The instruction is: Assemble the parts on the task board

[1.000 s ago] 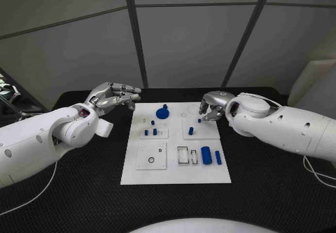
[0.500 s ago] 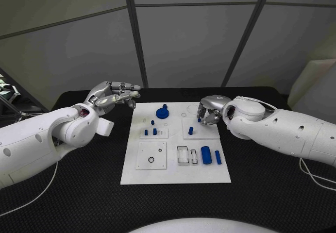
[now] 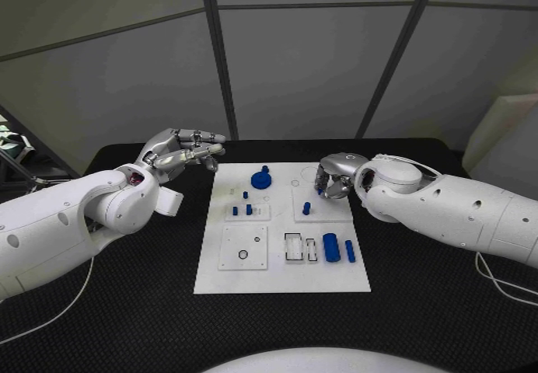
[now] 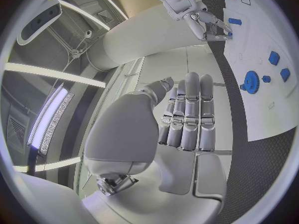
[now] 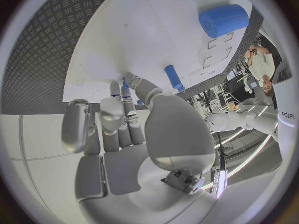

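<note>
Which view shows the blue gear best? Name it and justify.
The head view: the blue gear sits unobstructed at the board's far end. The left wrist view shows it small and warped near the rim. I cannot find it in the right wrist view.

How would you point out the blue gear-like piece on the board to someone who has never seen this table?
Start at the white task board in the middle of the black table and go to its far edge, between the two hands. The gear-like piece lies there, left of centre. It is the board's one round, flat blue disc with a knob; its neighbours are slim pegs and cylinders.
</note>
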